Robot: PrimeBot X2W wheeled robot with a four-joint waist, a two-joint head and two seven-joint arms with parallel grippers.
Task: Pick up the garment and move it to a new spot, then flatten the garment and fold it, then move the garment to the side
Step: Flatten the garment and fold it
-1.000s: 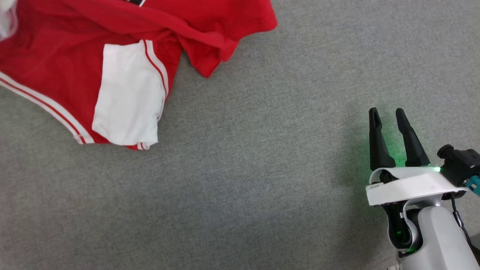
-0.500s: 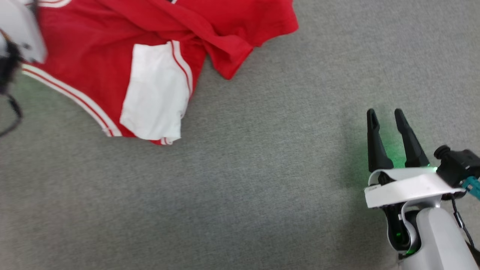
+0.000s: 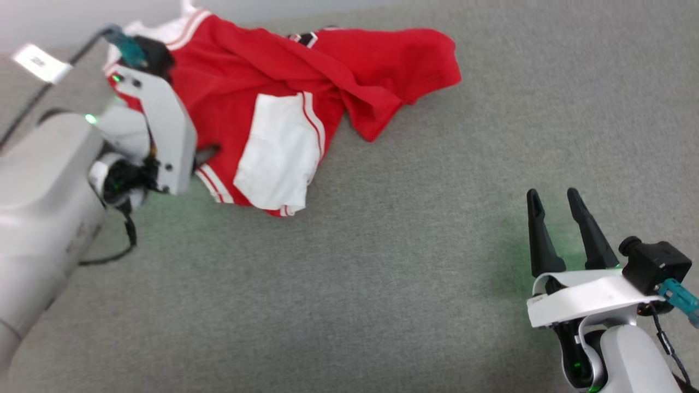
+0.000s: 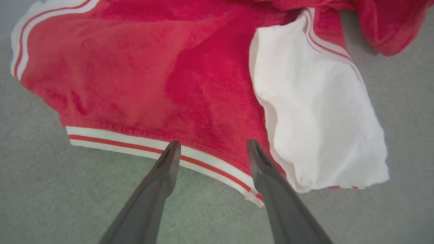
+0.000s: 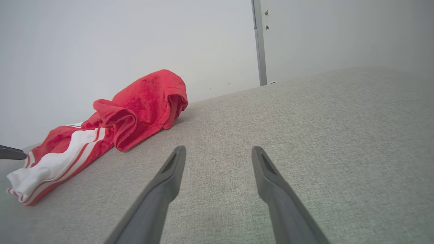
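Observation:
The garment (image 3: 262,82), a red jersey with white, red-striped trim, lies crumpled on the grey cloth surface at the upper left of the head view, a white panel (image 3: 278,158) turned up at its near edge. In the left wrist view my left gripper (image 4: 213,145) stands open just above the striped hem (image 4: 112,140), holding nothing. My left wrist (image 3: 164,131) covers the garment's left part in the head view. My right gripper (image 3: 552,195) is open and empty at the lower right, far from the garment (image 5: 145,98).
The grey surface (image 3: 382,284) spreads wide between the garment and my right gripper. A pale wall (image 5: 135,34) with a vertical metal strip (image 5: 258,44) rises behind the far edge. A black cable (image 3: 109,256) hangs from my left arm.
The head view has shifted, and my left arm has moved into the picture. My left gripper has opened and the garment keeps its crumpled shape. My right gripper stays open in place.

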